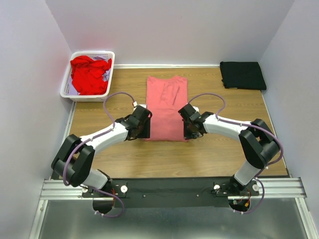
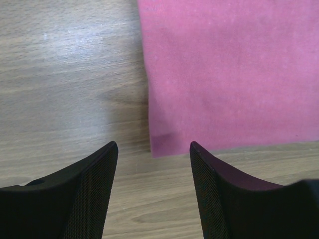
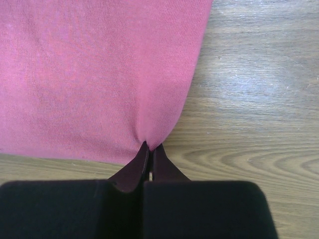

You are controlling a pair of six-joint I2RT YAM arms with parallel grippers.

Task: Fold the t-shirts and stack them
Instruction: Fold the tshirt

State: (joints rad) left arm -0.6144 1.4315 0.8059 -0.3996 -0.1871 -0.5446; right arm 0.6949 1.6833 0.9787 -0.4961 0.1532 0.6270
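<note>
A pink t-shirt [image 1: 167,107] lies flat as a long folded strip in the middle of the table. My left gripper [image 1: 141,130] is open at the shirt's near left corner [image 2: 159,147], which lies just ahead of the gap between its fingers; it also shows in the left wrist view [image 2: 152,186]. My right gripper [image 1: 190,130] is shut on the near right corner of the pink t-shirt [image 3: 99,74], pinching the hem at its fingertips [image 3: 150,147]. A folded black t-shirt [image 1: 242,75] lies at the far right.
A white basket [image 1: 68,84] at the far left holds crumpled red shirts [image 1: 88,73] and some lilac cloth. Walls close in the table at the left, right and back. Bare wood shows near the arms' bases.
</note>
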